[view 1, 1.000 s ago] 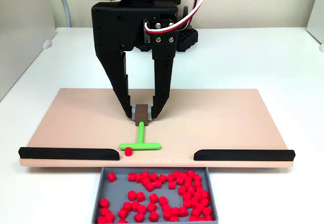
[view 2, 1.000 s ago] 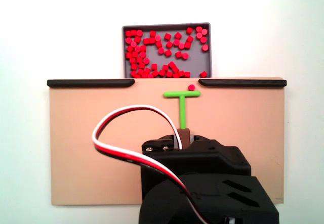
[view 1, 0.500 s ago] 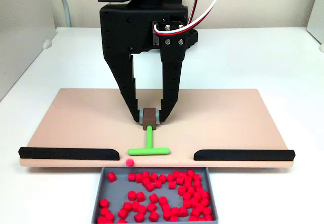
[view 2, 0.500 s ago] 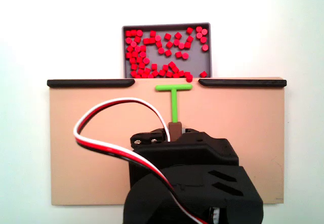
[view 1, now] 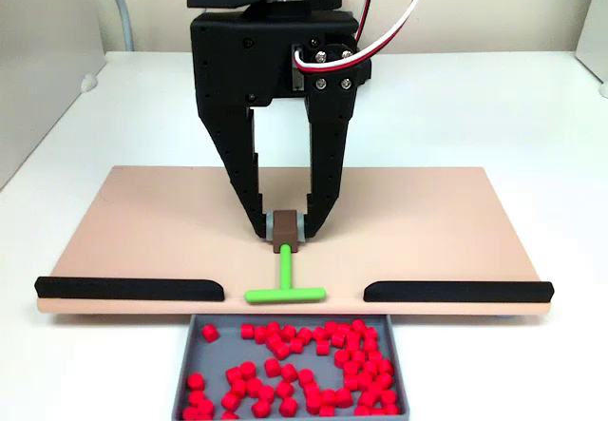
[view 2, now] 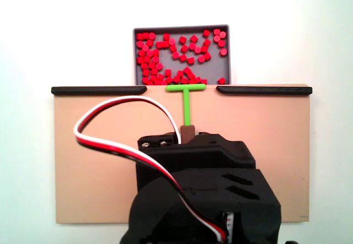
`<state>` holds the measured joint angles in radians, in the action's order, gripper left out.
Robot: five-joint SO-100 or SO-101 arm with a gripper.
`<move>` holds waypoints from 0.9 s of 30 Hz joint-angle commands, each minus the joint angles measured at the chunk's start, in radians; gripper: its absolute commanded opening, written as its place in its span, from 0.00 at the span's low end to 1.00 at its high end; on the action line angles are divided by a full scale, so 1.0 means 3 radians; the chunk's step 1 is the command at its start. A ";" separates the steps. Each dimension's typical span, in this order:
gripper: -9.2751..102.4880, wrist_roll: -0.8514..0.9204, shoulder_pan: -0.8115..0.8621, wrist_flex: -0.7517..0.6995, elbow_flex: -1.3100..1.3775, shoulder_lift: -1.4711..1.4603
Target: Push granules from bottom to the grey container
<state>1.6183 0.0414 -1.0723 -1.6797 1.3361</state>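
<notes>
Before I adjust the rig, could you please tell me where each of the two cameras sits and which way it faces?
A fixed view: low, beyond the grey container, facing the arm; the gripper shows front-on, shut on the green T-shaped tool.
Another fixed view: overhead, behind the arm, looking straight down on the tan board; the arm's black body and cable show from above.
Shared: container, granules, black strips, T-shaped tool at the board's gap.

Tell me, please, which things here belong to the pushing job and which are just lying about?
Job:
- granules
- grey container
- green T-shaped tool, held in the gripper
- tan board with black strips

Lying about:
- grey cable at the back
</notes>
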 commanded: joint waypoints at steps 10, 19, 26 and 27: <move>0.08 0.0020 -0.0061 0.0020 0.0205 -0.0179; 0.08 0.0026 -0.0061 -0.0015 0.0419 -0.0235; 0.08 0.0118 -0.0026 -0.0020 0.0583 -0.0148; 0.08 0.0118 -0.0020 -0.0020 0.0593 -0.0123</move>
<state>1.6429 0.0322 -1.0784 -1.5263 1.2579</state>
